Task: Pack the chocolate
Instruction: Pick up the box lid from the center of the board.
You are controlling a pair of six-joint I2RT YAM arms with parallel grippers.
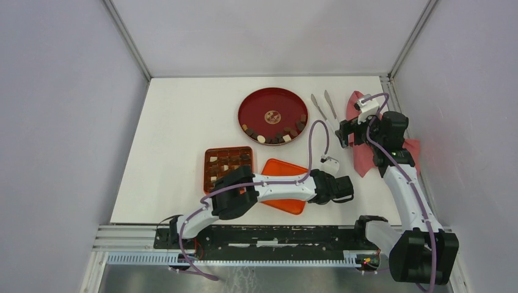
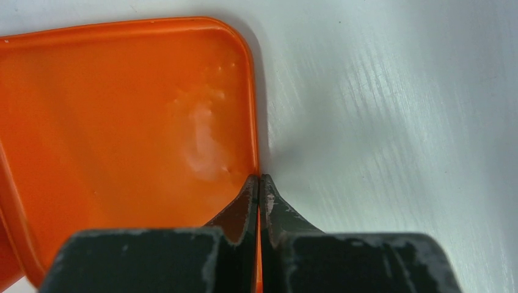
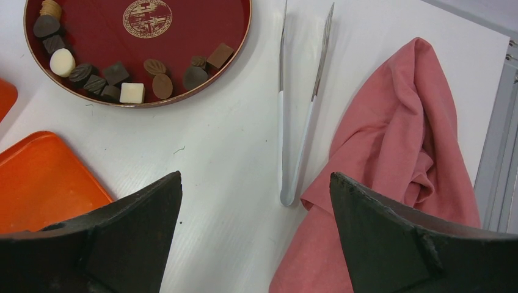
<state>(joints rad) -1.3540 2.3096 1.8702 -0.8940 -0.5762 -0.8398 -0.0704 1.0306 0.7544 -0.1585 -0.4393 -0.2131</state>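
Small pieces of chocolate point(image 1: 276, 135), dark brown with a few cream-white, lie along the near rim of the round red plate point(image 1: 272, 97); the right wrist view shows the chocolate point(image 3: 104, 76) too. More pieces sit in the compartments of a brown box point(image 1: 227, 163). An orange lid point(image 1: 282, 170) lies right of the box. My left gripper point(image 1: 349, 189) is shut on the lid's right edge, and in the left wrist view the gripper point(image 2: 259, 178) pinches the rim of the lid point(image 2: 122, 116). My right gripper point(image 1: 344, 133) hangs open above the table, and its own view shows nothing between the gripper's point(image 3: 255, 175) fingers.
Metal tongs point(image 1: 324, 106) lie right of the plate, seen as tongs point(image 3: 284, 122) in the right wrist view. A pink cloth point(image 1: 361, 160) is crumpled at the table's right side, under the right arm. White walls enclose the table.
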